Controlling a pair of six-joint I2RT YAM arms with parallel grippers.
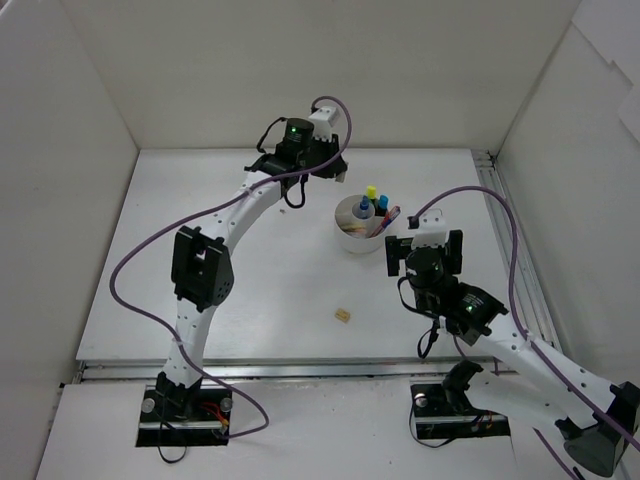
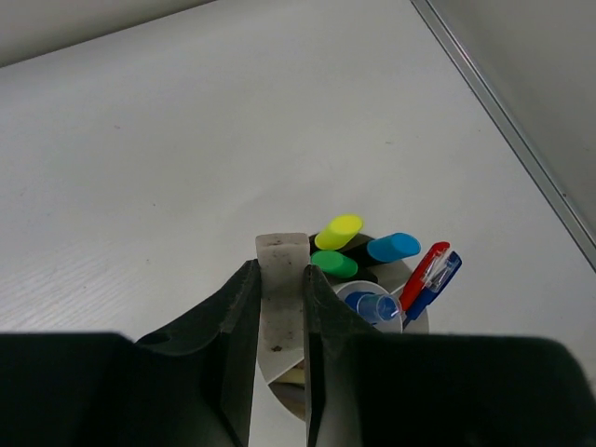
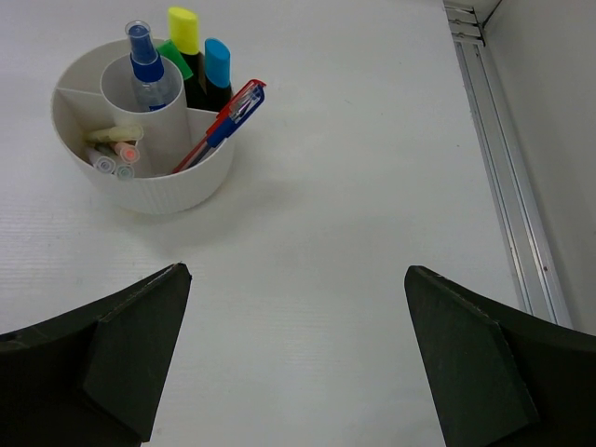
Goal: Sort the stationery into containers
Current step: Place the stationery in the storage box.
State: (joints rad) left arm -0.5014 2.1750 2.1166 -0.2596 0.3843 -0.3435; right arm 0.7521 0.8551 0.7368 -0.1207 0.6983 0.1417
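White worktop [image 1: 260,300], walled in white on three sides. Item 1 is a round white desk organizer [image 1: 360,243], right of centre towards the far side. It holds three highlighters [image 3: 217,58] with yellow, green and blue caps, a clear blue-capped spray bottle [image 3: 147,70] in the centre cup, a red/blue pen [image 3: 223,121] and pastel pencils [image 3: 114,149]. Item 2 is a beige eraser [image 2: 282,265], pinched between the narrow-set fingers of the left gripper [image 2: 281,307]. Its long axis runs along the fingers and its end stands clear of the tips. Key relation — the organizer sits just beyond and below those tips, to the gripper's right in the top view, so the drop looks to need only a short carry over an open compartment. Item 3 is a second beige eraser [image 1: 342,314], loose on the worktop between the arms and nearer the right gripper [image 3: 296,270]. That gripper stands wide, holds nothing and faces the organizer — the loose eraser lies outside its wrist view.
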